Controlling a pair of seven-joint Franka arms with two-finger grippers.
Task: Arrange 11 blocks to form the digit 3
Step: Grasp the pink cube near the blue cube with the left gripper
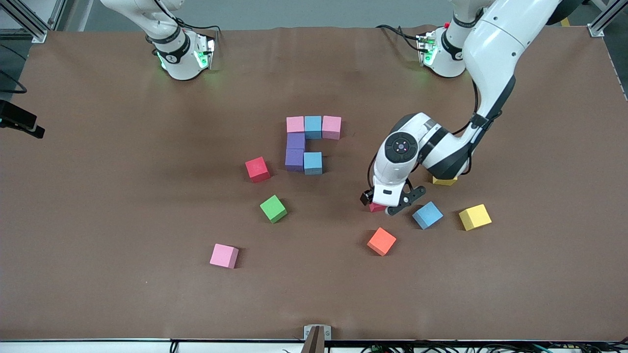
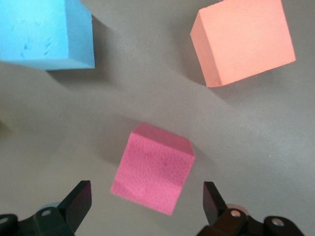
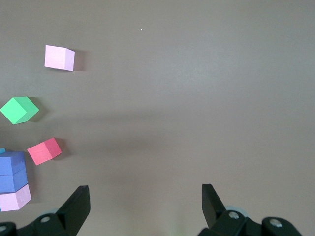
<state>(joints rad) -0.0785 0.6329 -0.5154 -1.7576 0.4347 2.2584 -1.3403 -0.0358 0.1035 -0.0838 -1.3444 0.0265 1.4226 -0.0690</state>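
Hovering spread over the red block (image 2: 153,169) near the orange block (image 1: 381,241), the left gripper (image 1: 381,207) could clip a corner since the cube sits skewed; the right gripper (image 3: 145,206) waits, spread.

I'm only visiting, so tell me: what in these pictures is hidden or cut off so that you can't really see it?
- Front view: the red block under the left gripper is mostly covered by the arm's hand; only a corner shows.
- Front view: one yellow cube is largely covered by the left arm's wrist.
- Front view: the right gripper is partly out of frame.
- Right wrist view: the started figure is cut off by the picture's edge.
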